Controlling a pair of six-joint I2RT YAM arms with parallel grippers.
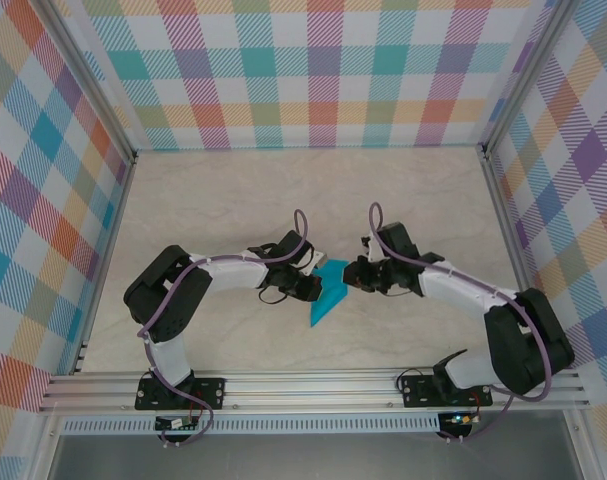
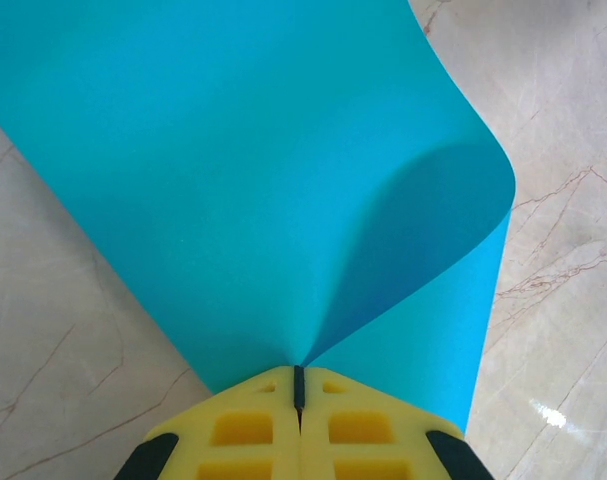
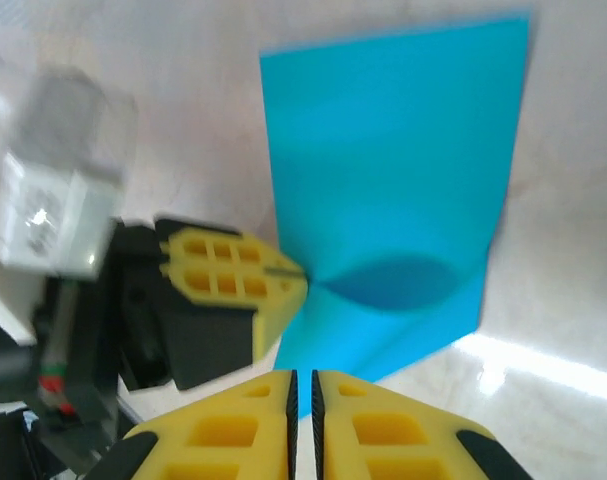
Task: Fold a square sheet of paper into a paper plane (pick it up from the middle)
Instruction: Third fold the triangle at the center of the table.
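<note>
The square sheet of paper (image 1: 328,295) is teal-blue and lying on the table between the two arms, bowed into a curl. My left gripper (image 1: 316,285) is shut on its edge; in the left wrist view the sheet (image 2: 233,180) fans out from the closed yellow fingertips (image 2: 298,375). In the right wrist view the sheet (image 3: 393,190) lies on the table ahead, pinched by the left gripper (image 3: 301,272). My right gripper (image 3: 302,380) sits just in front of the paper's near edge, its pads a slim gap apart with nothing between them. From above, the right gripper (image 1: 351,275) is beside the paper's right edge.
The marble-patterned table top (image 1: 233,200) spreads around the arms. Checkered walls (image 1: 313,70) close in the back and both sides. An aluminium rail (image 1: 303,385) with the arm bases runs along the near edge.
</note>
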